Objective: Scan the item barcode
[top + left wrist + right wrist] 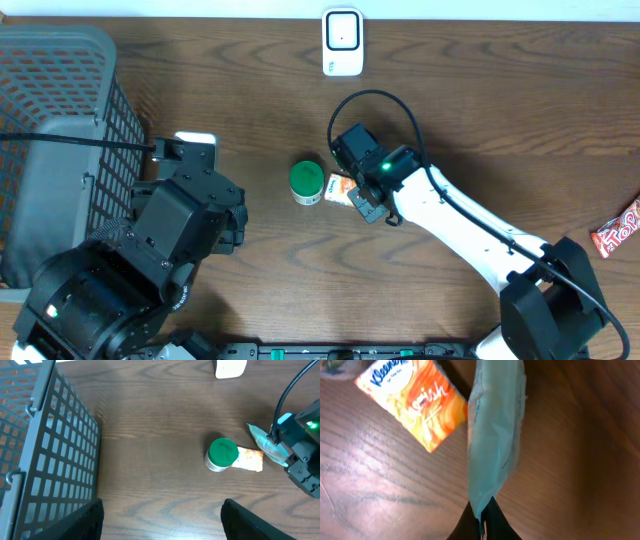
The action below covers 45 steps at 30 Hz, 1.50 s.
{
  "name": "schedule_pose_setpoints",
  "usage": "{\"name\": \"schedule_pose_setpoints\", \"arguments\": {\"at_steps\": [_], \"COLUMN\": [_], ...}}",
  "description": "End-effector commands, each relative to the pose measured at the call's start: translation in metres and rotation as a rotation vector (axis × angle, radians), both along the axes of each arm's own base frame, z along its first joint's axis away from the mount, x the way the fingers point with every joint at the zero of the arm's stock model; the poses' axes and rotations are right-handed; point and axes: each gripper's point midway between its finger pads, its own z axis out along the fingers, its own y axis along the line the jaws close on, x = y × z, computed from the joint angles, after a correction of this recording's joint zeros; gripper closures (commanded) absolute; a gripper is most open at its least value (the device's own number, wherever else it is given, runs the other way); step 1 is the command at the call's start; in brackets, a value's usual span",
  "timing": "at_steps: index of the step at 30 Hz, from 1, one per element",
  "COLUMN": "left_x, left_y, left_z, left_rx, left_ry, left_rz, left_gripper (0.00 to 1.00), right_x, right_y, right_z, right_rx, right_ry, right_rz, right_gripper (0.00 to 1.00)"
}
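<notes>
Left hand spread wide, left arm tucked back; right arm stretched forward, right hand pinched on pale packet

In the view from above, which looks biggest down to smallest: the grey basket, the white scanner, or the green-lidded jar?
Grey basket, by far the largest.
White scanner next, then green-lidded jar; the scanner clearly larger.
</notes>
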Motion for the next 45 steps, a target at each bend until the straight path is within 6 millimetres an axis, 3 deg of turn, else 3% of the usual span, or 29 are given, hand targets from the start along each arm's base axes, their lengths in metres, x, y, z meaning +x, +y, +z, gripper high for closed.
{"name": "schedule_pose_setpoints", "arguments": {"at_steps": [1,4,5,10,13,15,16,18,23,26,29,34,38,45], "left_x": [0.0,0.0,0.0,0.0,0.0,0.0,0.0,0.0,0.0,0.0,0.0,0.0,0.0,0.0], "left_y": [0.003,0.003,0.003,0.003,0.003,0.003,0.003,0.003,0.003,0.003,0.003,0.003,0.003,0.003], "left_z": [0.003,0.003,0.003,0.003,0.003,0.003,0.003,0.003,0.003,0.003,0.003,0.003,0.003,0.003], "left_rx": [-0.005,-0.005,-0.004,-0.004,-0.005,-0.004,-0.005,-0.004,-0.004,-0.004,-0.005,-0.004,-0.005,-0.004], "left_ry": [-0.012,-0.012,-0.012,-0.012,-0.012,-0.012,-0.012,-0.012,-0.012,-0.012,-0.012,-0.012,-0.012,-0.012], "left_rz": [0.02,0.02,0.02,0.02,0.02,0.02,0.02,0.02,0.02,0.02,0.02,0.02,0.02,0.02], "left_gripper": [0.25,0.25,0.25,0.25,0.25,0.25,0.25,0.25,0.25,0.25,0.25,0.25,0.25,0.25], "right_x": [-0.001,-0.008,-0.01,-0.018,-0.016,-0.021,-0.032,-0.033,-0.016,0.003,0.023,0.02,0.012,0.007], "right_y": [-0.001,0.008,0.012,0.03,0.028,0.037,0.051,0.054,0.034,-0.003,-0.041,-0.053,-0.046,-0.029], "right_z": [0.006,0.004,0.005,0.021,0.035,0.039,0.041,0.042,0.039,0.038,0.043,0.012,-0.014,-0.026], "right_rx": [0.013,0.066,0.089,0.203,0.25,0.33,0.395,0.401,0.313,0.05,-0.185,-0.262,-0.217,-0.167], "right_ry": [-0.016,0.022,0.039,0.093,0.093,0.141,0.221,0.231,0.112,-0.081,-0.257,-0.227,-0.197,-0.191], "right_rz": [-0.031,-0.035,-0.031,-0.086,-0.302,-0.449,-0.444,-0.372,-0.414,-0.26,-0.217,-0.091,-0.039,0.006], "right_gripper": [0.93,0.14,0.02,0.01,0.01,0.01,0.01,0.01,0.01,0.01,0.01,0.01,0.01,0.01]}}
